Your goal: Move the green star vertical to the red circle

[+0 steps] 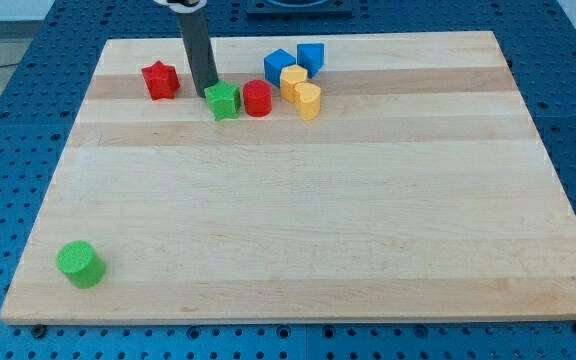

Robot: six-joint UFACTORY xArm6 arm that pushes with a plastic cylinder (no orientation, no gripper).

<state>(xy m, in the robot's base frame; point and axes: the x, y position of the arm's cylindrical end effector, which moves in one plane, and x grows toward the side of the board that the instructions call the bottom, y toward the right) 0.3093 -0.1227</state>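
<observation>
The green star (224, 100) lies near the view's top on the wooden board (298, 230), touching the left side of the red circle (257, 98). My tip (208, 93) stands right at the green star's upper-left edge, touching it or nearly so. The rod rises from there out of the view's top.
A red star (159, 80) lies left of my tip. Two blue blocks (279, 66) (311, 57) and two yellow blocks (293, 80) (308, 100) cluster right of the red circle. A green cylinder (80, 264) sits at the view's bottom left.
</observation>
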